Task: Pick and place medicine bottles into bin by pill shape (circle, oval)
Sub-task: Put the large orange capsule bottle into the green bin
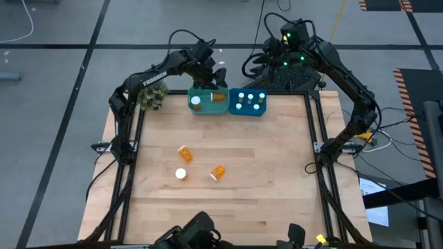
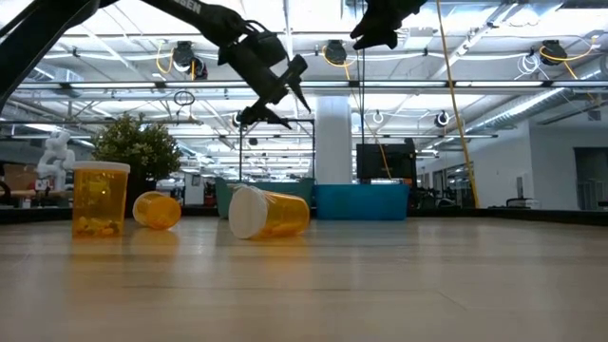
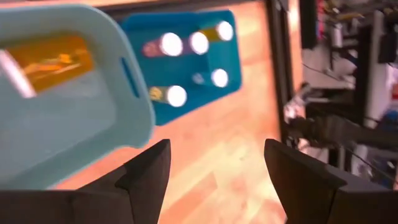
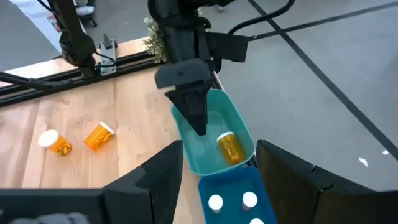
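Observation:
Three medicine bottles, orange with white caps, are on the wooden table: one lying (image 1: pixel 185 152), one standing on end (image 1: pixel 181 173), one lying (image 1: pixel 217 172). At the far edge stand a teal bin (image 1: pixel 208 101) with one bottle (image 3: pixel 53 56) standing and one lying inside, and a blue bin (image 1: pixel 248 102) with several bottles, white caps up. My left gripper (image 1: pixel 216 77) hangs open above the teal bin's far rim, holding nothing. My right gripper (image 1: pixel 271 54) is open, high beyond the blue bin.
A small potted plant (image 1: pixel 152 97) stands at the far left corner beside the teal bin. Black frame rails (image 1: pixel 320 159) run along the table's left and right sides. Bare wood lies on the table's right half and near side.

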Motion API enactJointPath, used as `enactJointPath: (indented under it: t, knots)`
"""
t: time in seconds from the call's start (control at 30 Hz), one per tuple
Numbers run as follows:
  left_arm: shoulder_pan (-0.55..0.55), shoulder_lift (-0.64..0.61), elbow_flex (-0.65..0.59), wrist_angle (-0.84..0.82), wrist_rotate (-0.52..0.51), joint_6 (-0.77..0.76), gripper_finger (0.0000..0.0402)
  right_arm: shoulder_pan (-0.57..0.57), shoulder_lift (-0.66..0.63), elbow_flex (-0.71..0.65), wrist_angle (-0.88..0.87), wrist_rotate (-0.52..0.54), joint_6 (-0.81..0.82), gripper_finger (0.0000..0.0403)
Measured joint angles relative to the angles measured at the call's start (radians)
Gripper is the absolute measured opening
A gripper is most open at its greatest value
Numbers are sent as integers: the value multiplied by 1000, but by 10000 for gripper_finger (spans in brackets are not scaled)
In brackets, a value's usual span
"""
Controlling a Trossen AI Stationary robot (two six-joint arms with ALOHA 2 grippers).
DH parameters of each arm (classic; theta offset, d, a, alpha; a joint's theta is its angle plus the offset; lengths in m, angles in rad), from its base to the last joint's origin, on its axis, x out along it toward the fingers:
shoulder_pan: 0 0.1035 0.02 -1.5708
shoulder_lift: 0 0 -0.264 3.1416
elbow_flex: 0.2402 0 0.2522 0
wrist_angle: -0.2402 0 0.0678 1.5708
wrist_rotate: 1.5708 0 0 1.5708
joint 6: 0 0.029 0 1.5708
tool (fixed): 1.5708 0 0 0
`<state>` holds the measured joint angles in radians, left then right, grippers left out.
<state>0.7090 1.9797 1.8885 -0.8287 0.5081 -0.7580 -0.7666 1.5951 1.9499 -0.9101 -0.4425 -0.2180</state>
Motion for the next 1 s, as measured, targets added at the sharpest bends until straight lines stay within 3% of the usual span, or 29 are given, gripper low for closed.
enactJointPath:
  t: [0.23, 0.5, 0.7, 0.83, 1.0]
  knots:
    - [-2, 1, 0, 23, 125, 69, 252, 0, 0, 0, -29, 1, -1, 196]
    - [0, 2, -1, 24, 246, 78, 195, 0, 0, 0, -60, 1, -13, 196]
    - [0, 2, -1, 20, 258, 35, 156, 0, 0, 0, -88, 0, -11, 196]
    - [0, 2, -1, 14, 188, -26, 138, 0, 0, 0, -91, -1, 3, 196]
    - [-14, 2, -1, -39, -82, -141, 124, 0, 0, 0, -91, -3, 19, 196]
